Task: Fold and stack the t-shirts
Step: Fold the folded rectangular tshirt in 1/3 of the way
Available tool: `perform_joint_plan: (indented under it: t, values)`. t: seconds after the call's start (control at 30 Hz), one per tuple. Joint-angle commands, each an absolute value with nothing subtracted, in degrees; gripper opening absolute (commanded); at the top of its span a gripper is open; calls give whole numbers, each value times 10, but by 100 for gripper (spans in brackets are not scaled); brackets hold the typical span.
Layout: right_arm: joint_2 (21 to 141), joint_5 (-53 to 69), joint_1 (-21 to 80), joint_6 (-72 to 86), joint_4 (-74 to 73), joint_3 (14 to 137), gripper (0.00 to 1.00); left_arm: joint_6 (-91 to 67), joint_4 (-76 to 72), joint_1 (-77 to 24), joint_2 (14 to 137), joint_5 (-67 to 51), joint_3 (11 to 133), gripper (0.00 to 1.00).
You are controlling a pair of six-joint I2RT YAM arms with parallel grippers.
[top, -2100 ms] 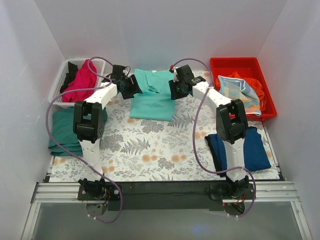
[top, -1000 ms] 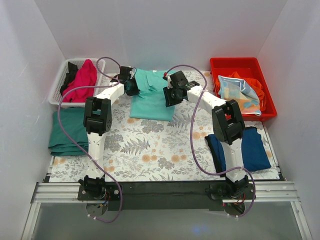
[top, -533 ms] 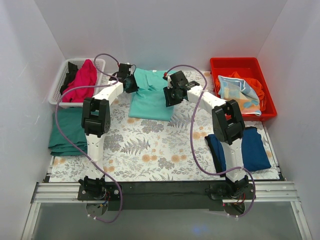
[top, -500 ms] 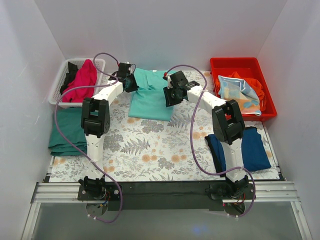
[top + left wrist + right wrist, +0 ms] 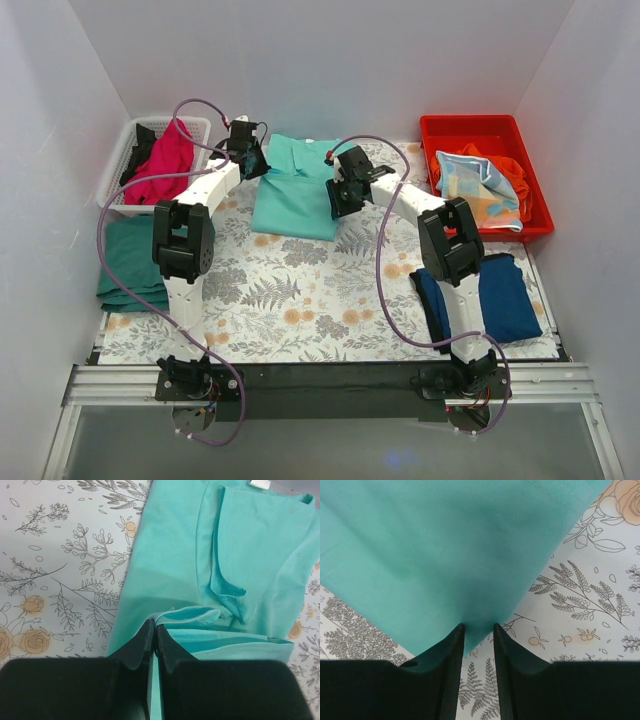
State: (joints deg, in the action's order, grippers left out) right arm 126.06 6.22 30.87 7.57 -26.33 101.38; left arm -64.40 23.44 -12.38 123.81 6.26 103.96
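At far centre, left gripper (image 5: pixel 154 625) pinches the half-folded mint t-shirt (image 5: pixel 295 198), right gripper apart at its corner; navy t-shirt (image 5: pixel 505 300) folded, magenta t-shirt (image 5: pixel 165 162) waiting

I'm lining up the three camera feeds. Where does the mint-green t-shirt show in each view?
Top external: mint-green t-shirt at back centre, between left gripper and right gripper.
Left wrist: fills centre and upper right, reaching the fingertips.
Right wrist: covers the upper left, narrowing to a point at the fingertips.
Shared landmark: floral table cover, under it in all three.
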Motion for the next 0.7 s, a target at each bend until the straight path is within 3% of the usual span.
perform_joint_plan:
  t: [0.0,0.03,0.07,0.13,0.17,0.23,0.47,0.67]
  values:
    - [1284,68,310,79,-272,1052,36,-648,239,-123,1234,95,1041,0]
    - [1287,65,310,79,-273,1056,36,-644,239,-123,1247,87,1044,0]
    - [1288,62,310,78,-274,1058,36,-639,239,-123,1254,83,1048,24]
    - [1293,58,309,77,-278,1067,36,-633,238,-123,1268,79,1063,44]
    - [1295,55,310,78,-279,1070,36,-630,238,-122,1275,83,1067,63]
    - [1296,42,310,78,-282,1074,36,-627,240,-122,1280,90,1076,79]
    - [1269,-23,309,95,-285,1068,35,-626,234,-121,1233,93,1046,87]
    - [1252,38,311,96,-286,1077,37,-639,249,-121,1163,55,973,88]
